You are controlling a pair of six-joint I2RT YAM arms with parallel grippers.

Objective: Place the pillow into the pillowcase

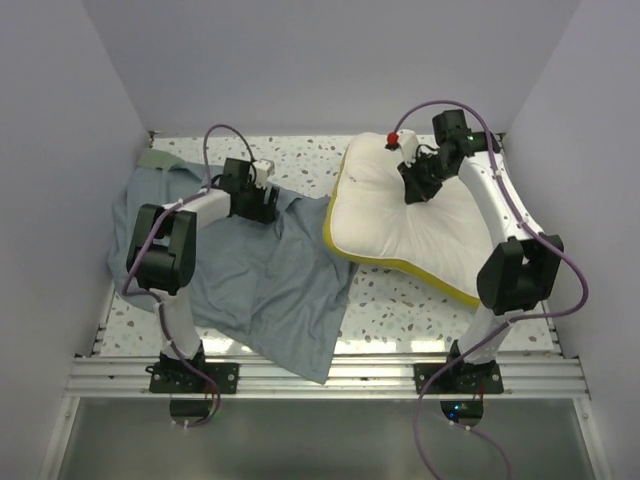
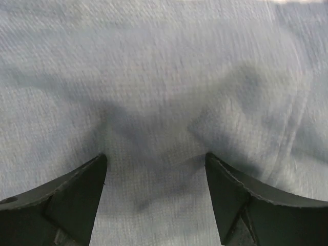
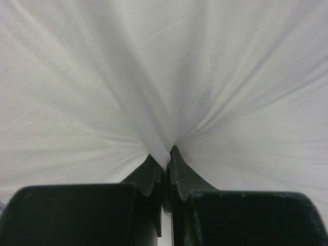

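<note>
Though tight on the pillow [image 1: 440, 230] — right claw [image 3: 166, 154]; pillowcase [image 1: 260, 270] edge beside yellow rim.

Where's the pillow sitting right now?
From above, the pillow lies on the right side of the table, next to the grey-blue pillowcase; the right pincer pinches its white top.

The pillow [image 1: 380, 220], plump and cream-white with a bright yellow edge, lies askew on the right half of the bench [image 1: 400, 300], toward its far right corner. Its top cloth is gathered into a pinched fold. The pillowcase [image 1: 250, 280], grey-blue face up and wrinkled, spreads flat from the far left corner to the near edge, touching the pillow's yellow edge.
</note>
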